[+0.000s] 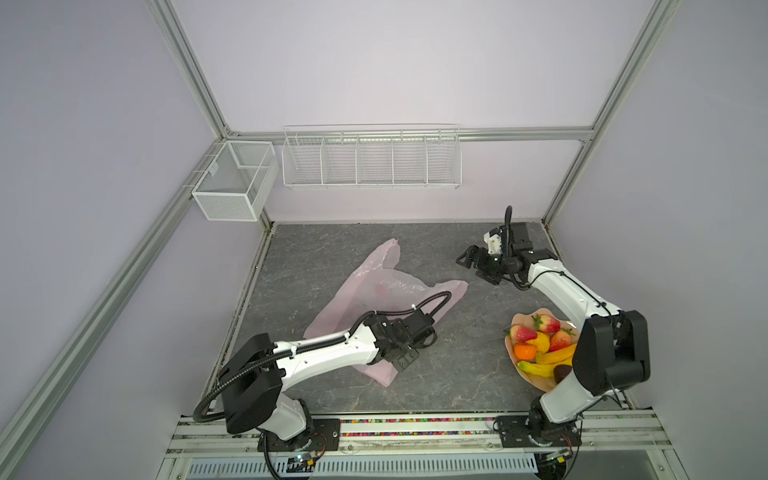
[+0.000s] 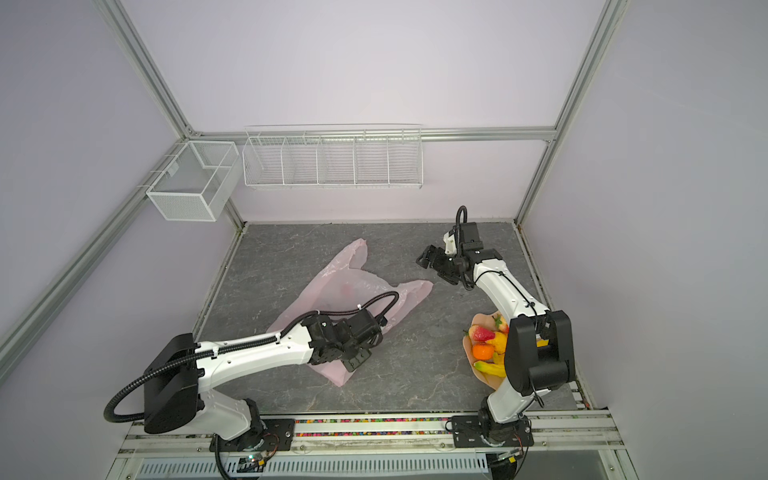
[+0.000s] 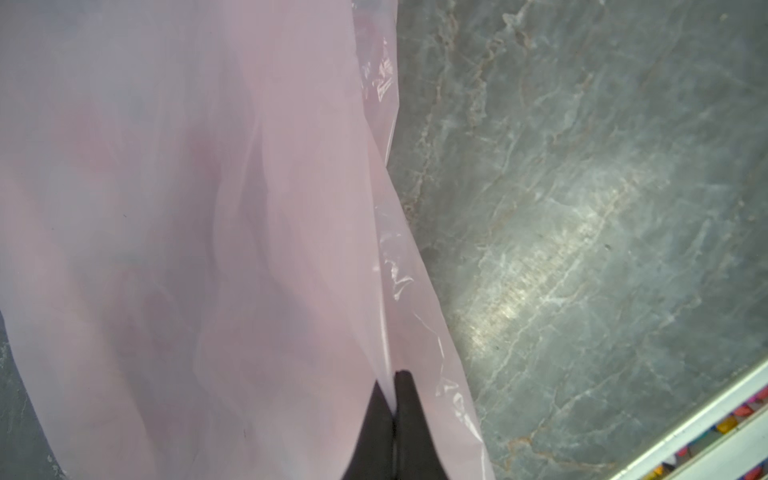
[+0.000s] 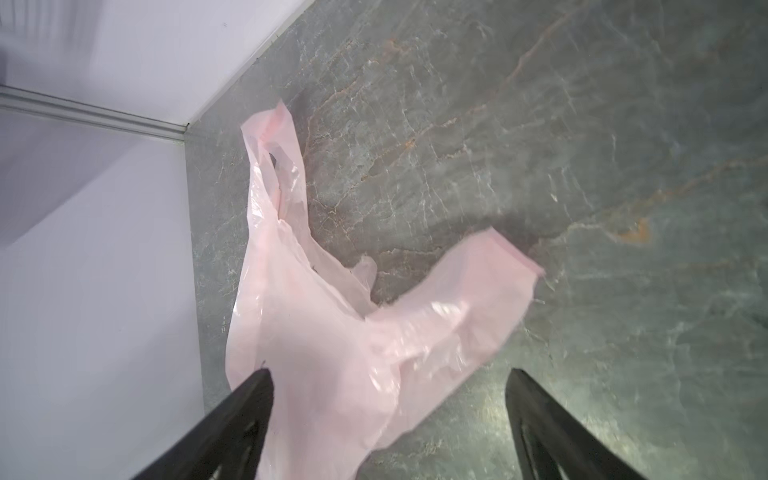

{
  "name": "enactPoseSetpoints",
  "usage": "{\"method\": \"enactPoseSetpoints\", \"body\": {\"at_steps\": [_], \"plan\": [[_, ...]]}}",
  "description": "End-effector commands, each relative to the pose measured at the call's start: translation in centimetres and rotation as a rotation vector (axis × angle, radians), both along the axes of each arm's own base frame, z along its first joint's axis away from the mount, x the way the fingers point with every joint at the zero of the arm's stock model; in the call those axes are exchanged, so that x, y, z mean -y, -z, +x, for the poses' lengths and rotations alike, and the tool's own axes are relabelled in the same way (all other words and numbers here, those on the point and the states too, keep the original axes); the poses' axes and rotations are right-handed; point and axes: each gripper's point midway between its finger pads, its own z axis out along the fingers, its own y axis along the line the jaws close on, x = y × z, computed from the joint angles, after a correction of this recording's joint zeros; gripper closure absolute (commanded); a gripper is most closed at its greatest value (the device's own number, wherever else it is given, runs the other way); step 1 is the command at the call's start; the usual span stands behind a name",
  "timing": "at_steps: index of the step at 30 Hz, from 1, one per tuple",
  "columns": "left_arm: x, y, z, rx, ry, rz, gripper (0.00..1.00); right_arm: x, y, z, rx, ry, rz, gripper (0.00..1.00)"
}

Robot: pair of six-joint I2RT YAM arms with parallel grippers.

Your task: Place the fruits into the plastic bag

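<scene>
The plastic bag (image 1: 376,291) lies flat, with its long axis running from me toward its handles. The fruits (image 1: 540,345) sit on the plate (image 1: 536,381), on the right side. My left gripper (image 3: 392,388) pinches the bag's near edge. My right gripper (image 1: 471,268), spread wide, has one handle close on its left.

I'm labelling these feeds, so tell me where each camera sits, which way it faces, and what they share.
Top views: overhead on the robot's side, both looking down at the table, plastic bag, fruits on a plate, left hand and right hand.
Left wrist: behind the left hand, looking along its shut fingers, which pinch the bag over the table.
Right wrist: behind the right hand, looking between its open fingers at the bag's handles, table and wall.
Shared: every view shows the bag.
</scene>
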Motion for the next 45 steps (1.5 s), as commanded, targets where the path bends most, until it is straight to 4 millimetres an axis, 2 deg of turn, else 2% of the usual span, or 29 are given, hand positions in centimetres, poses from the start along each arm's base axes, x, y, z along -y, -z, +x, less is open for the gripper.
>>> {"method": "enactPoseSetpoints", "body": {"at_steps": [1, 4, 8, 13, 14, 17, 21, 25, 27, 32, 34, 38, 41, 45], "plan": [[-0.8, -0.5, -0.3, 0.002, -0.021, 0.003, 1.0, -3.2, 0.6, 0.0, 0.014, -0.169, 0.023, 0.07], [-1.4, -0.6, -0.1, 0.009, -0.092, 0.008, 1.0, -5.3, 2.6, -0.3, -0.012, -0.265, 0.013, 0.04], [-2.7, -0.8, -0.3, 0.003, -0.208, -0.005, 0.93, -7.1, 4.7, -0.2, -0.017, -0.335, 0.003, 0.01], [-4.3, -2.0, -1.2, -0.022, -0.366, -0.14, 0.76, -10.6, 6.5, -0.5, 0.012, -0.471, -0.018, 0.02], [-4.7, -2.5, -1.3, -0.019, -0.398, -0.172, 0.72, -11.2, 6.8, -0.6, 0.009, -0.49, -0.022, 0.03], [-6.4, -3.9, -1.2, 0.012, -0.541, -0.288, 0.51, -12.3, 7.8, -1.1, -0.004, -0.519, 0.0, 0.08], [-9.1, -6.3, 0.1, 0.04, -0.752, -0.471, 0.35, -13.1, 9.0, -2.4, -0.005, -0.554, 0.001, 0.14], [-11.5, -8.0, 2.1, -0.032, -0.976, -0.644, 0.31, -13.4, 8.9, -3.7, -0.006, -0.578, 0.008, 0.26], [-12.1, -8.7, 3.1, -0.057, -1.044, -0.7, 0.29, -13.5, 8.7, -4.5, 0.009, -0.574, 0.011, 0.3], [-11.4, -9.0, 6.6, -0.142, -1.137, -0.753, 0.25, -13.6, 8.8, -6.5, 0.005, -0.572, -0.015, 0.48], [-10.4, -9.4, 8.6, -0.157, -1.143, -0.762, 0.24, -13.9, 8.6, -7.3, 0.007, -0.564, -0.018, 0.56], [-7.6, -10.3, 12.0, -0.199, -1.13, -0.781, 0.22, -14.5, 7.5, -8.4, 0.022, -0.486, -0.02, 0.66], [-5.8, -10.5, 14.0, -0.238, -1.138, -0.795, 0.21, -15.8, 5.9, -9.3, 0.049, -0.418, 0.028, 0.72], [-4.3, -10.0, 16.2, -0.283, -1.15, -0.806, 0.2, -18.1, 4.8, -10.7, 0.048, -0.349, 0.102, 0.77]]}}
